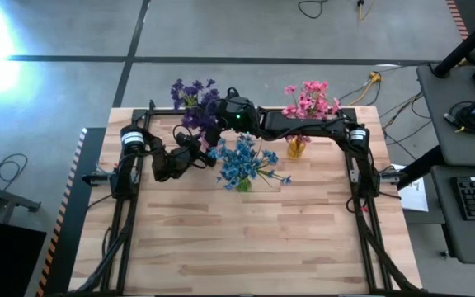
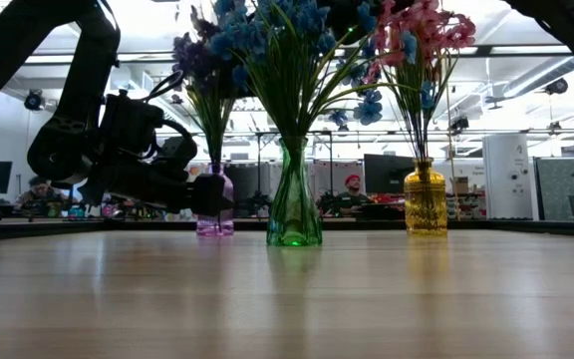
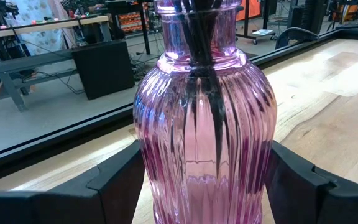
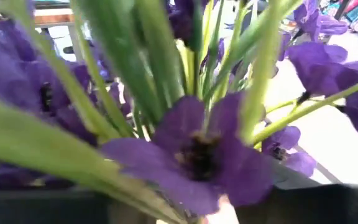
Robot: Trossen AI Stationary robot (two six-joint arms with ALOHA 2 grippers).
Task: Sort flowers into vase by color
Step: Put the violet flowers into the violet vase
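Observation:
Three glass vases stand in a row at the table's far side. The purple vase [image 2: 214, 209] holds purple flowers [image 1: 190, 95]. The green vase [image 2: 294, 194] holds blue flowers [image 1: 242, 161]. The yellow vase [image 2: 426, 199] holds pink flowers [image 1: 310, 99]. My left gripper [image 2: 202, 194] is low at the purple vase [image 3: 204, 143] and shut on it. My right gripper [image 1: 213, 115] is up among the purple blossoms [image 4: 197, 149], open, with stems and a blossom between its fingers. I cannot tell whether it touches them. My left gripper has the purple vase's ribbed belly [image 3: 151, 180] between its two fingers [image 3: 114, 186], one on each side, low on the vase. The fingers come in about level from the table's left side. The vase stands upright with its base on the table.
The right arm [image 1: 303, 124] spans across above the blue flowers and the yellow vase. A black frame rail [image 1: 361, 206] runs along each side of the table. The near half of the wooden top [image 1: 246, 239] lies in front of the vases. People sit in the room behind.

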